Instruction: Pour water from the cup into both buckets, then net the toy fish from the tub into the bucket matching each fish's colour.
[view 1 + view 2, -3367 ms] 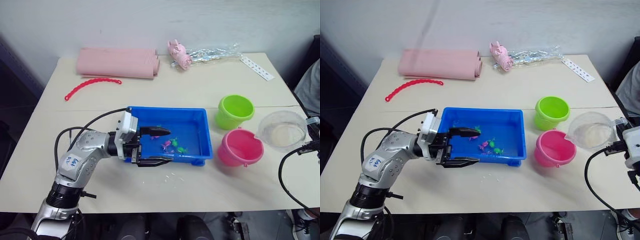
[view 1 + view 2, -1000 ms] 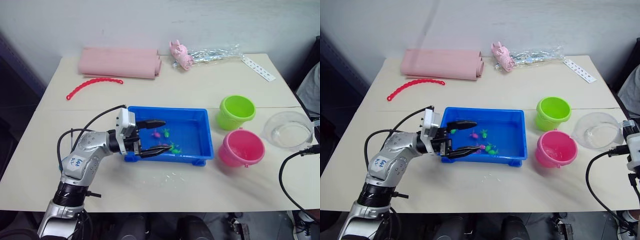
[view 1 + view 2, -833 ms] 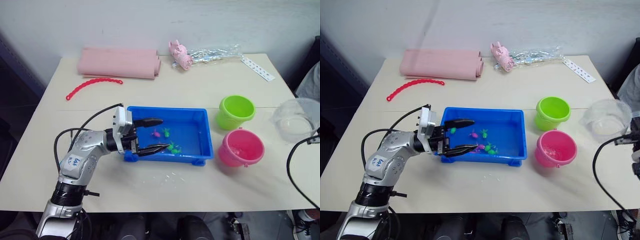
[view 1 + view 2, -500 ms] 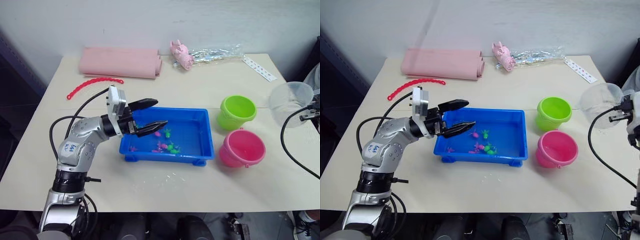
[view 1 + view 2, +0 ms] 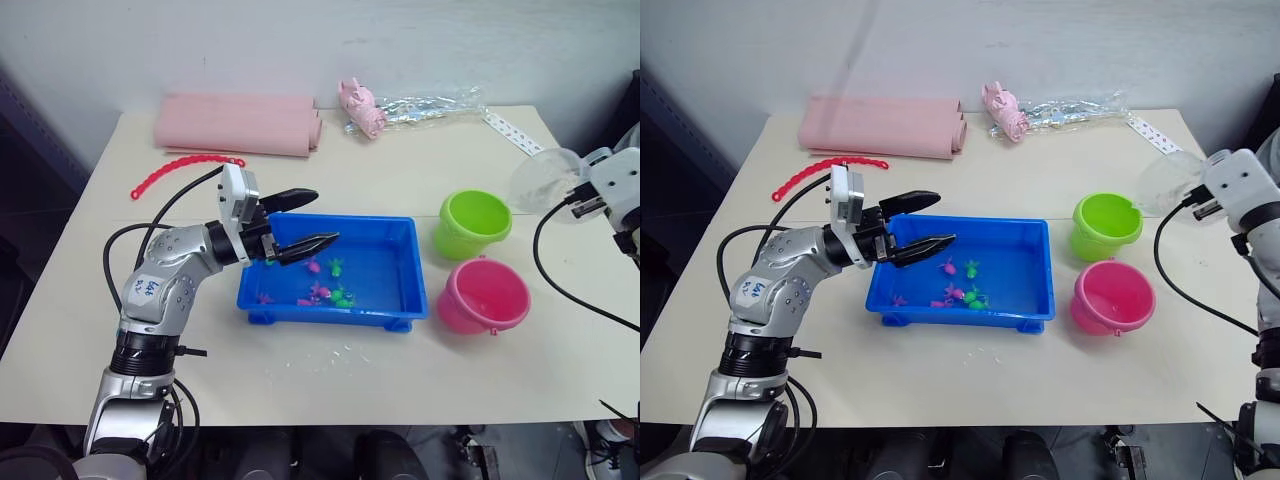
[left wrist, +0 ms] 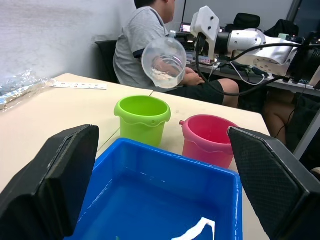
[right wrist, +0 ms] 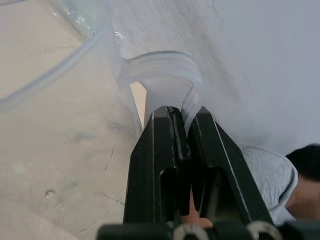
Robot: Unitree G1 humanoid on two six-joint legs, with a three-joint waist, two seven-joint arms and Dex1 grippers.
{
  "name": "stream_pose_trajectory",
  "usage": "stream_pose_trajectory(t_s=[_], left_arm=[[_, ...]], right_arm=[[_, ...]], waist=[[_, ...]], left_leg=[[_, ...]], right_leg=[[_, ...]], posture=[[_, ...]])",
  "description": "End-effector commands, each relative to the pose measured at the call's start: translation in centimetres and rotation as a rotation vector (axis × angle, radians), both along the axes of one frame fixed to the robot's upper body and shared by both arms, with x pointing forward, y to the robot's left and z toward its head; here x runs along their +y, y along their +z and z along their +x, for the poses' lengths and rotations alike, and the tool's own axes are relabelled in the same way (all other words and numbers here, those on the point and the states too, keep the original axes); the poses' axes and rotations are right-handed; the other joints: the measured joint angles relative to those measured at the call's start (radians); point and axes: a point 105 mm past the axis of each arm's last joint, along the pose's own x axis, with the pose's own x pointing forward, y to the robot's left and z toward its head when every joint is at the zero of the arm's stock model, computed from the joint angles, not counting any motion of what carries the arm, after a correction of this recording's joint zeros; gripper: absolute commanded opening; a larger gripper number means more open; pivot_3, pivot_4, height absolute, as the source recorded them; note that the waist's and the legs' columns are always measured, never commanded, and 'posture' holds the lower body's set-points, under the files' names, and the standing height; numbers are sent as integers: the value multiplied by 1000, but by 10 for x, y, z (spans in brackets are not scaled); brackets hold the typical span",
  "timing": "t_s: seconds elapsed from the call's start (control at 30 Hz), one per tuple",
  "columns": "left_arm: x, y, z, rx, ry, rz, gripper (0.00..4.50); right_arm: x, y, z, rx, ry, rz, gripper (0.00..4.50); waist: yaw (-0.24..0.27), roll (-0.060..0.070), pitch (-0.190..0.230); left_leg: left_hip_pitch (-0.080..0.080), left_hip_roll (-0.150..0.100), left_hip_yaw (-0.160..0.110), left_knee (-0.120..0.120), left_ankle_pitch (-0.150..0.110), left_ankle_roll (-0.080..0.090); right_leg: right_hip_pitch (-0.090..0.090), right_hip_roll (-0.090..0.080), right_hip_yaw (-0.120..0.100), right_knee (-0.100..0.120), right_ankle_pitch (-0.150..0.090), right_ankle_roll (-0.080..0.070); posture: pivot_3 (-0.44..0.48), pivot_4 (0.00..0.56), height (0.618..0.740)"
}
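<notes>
Raised and tipped, the cup (image 5: 540,178) hangs by the green bucket (image 5: 472,224), handle clamped in the right end effector (image 7: 181,131).

Bright even indoor light, soft faint shadows, head views slightly soft, right wrist close-up blurred

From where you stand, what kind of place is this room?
Probably a robotics lab or office. A person sits at a desk behind the table, with cables and office chairs nearby. The table holds toy props: a blue tub and two buckets.
</notes>
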Motion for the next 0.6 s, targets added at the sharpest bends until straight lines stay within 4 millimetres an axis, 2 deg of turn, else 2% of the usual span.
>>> stream_pose_trajectory(t_s=[0.03, 0.27, 0.6], left_arm=[[-1, 3, -2, -32, -1, -9, 4500], [-5, 3, -4, -49, -2, -17, 4500], [-10, 6, -7, -61, -3, -15, 4500]], right_arm=[[1, 26, -2, -85, -9, -87, 107], [15, 26, 4, -109, 11, -242, 107], [24, 34, 4, -165, 18, -395, 107]], waist=[[-1, 0, 0], [-8, 0, 0], [-14, 0, 0]], left_leg=[[0, 0, 0, 0, 0, 0], [0, 0, 0, 0, 0, 0], [0, 0, -1, 0, 0, 0]], right_leg=[[0, 0, 0, 0, 0, 0], [0, 0, 0, 0, 0, 0], [0, 0, 0, 0, 0, 0]], posture=[[0, 150, 740], [0, 150, 740], [0, 150, 740]])
